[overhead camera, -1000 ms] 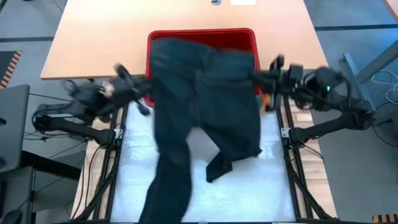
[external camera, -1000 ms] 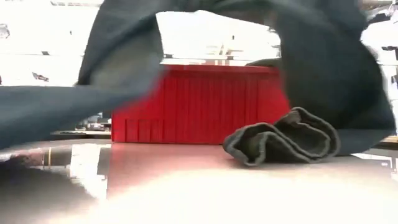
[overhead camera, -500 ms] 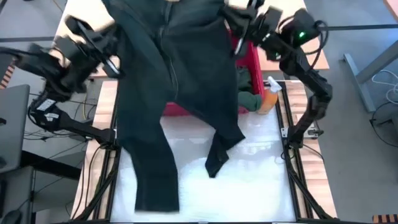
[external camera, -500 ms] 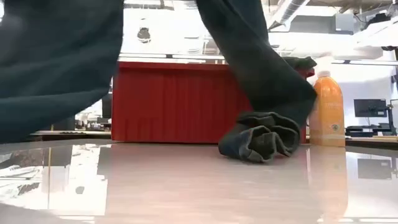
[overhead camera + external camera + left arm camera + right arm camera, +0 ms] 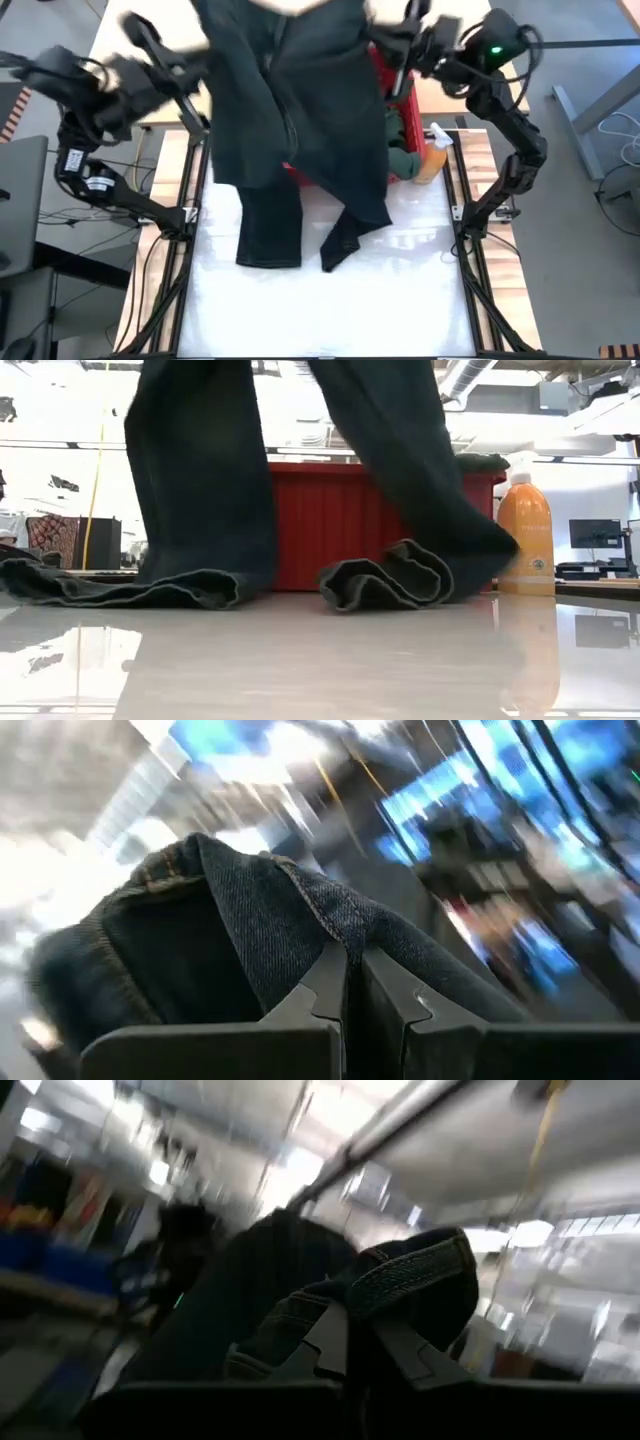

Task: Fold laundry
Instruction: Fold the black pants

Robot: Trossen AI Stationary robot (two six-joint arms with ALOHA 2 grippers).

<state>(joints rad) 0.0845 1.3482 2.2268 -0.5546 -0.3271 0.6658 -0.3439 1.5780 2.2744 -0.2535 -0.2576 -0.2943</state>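
The jeans are dark blue-black denim with tan stitching along the waistband seams. The basket behind them is bright red with fine vertical ribs. A dark green garment lies in it. The bottle is orange with a white cap and a pale label. The table is glossy white; both arms are black.

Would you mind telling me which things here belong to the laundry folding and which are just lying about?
Part of the job:
- dark jeans, held up by the waistband, leg ends on the table
- left gripper, shut on the jeans
- right gripper, shut on the jeans
- green garment in the basket
- red basket

Just lying about:
- orange spray bottle
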